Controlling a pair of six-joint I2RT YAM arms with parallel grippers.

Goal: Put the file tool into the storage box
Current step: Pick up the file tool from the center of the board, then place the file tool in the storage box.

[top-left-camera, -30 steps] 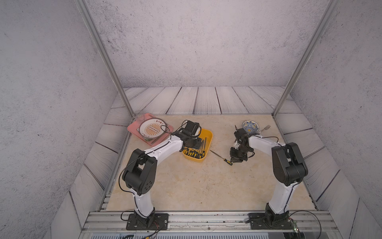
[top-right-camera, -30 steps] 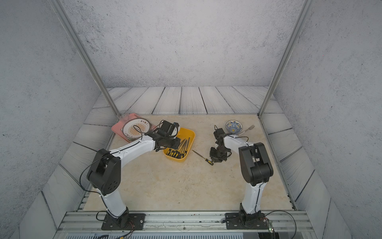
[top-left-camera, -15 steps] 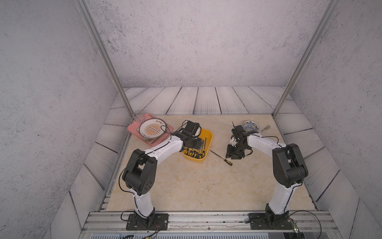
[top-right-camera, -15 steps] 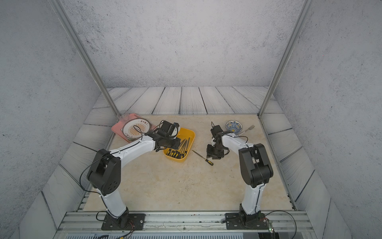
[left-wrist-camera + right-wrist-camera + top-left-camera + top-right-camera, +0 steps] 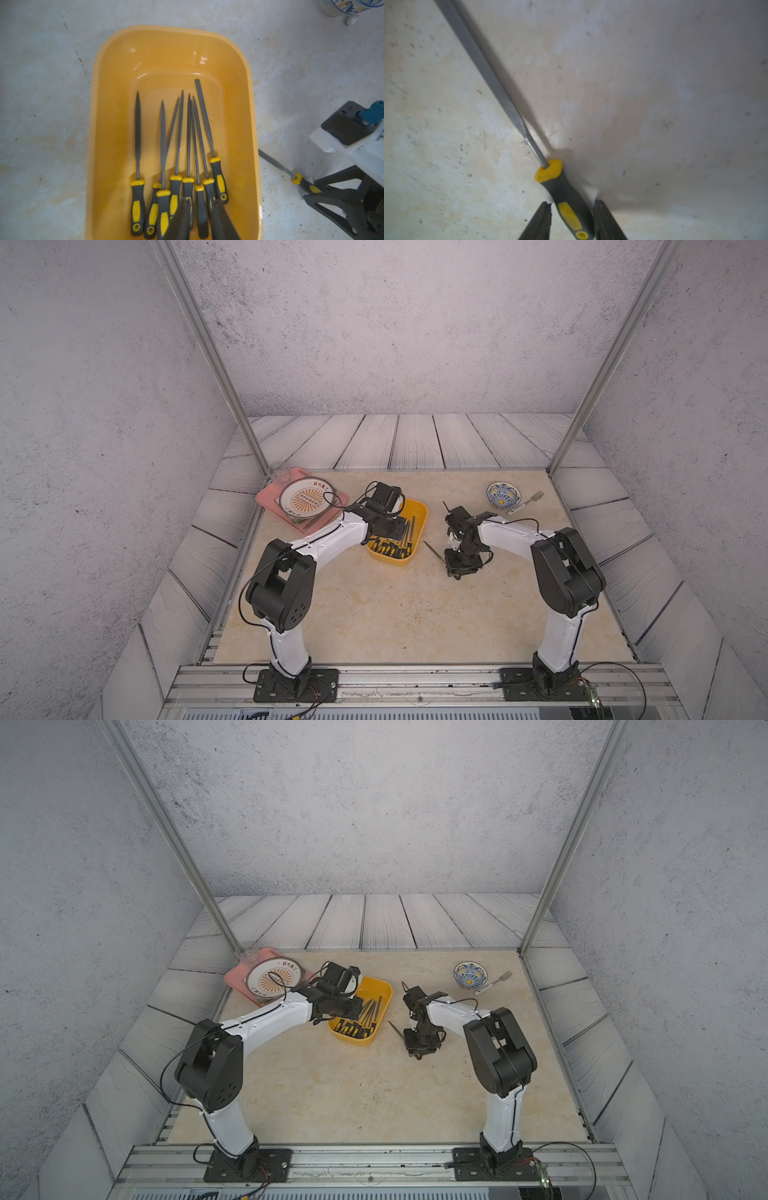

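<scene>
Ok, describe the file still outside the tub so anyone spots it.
Find the yellow plastic rectangular storage box. Beside it, on the robot's right, lies a grey metal file with black-yellow handle. Only this one is unboxed, handle straddled by the right end effector.

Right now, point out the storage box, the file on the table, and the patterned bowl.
storage box (image 5: 166, 54), left wrist view, bare inner wall
file on the table (image 5: 562, 193), right wrist view, black handle
patterned bowl (image 5: 503, 494), a top view, painted inside
</scene>
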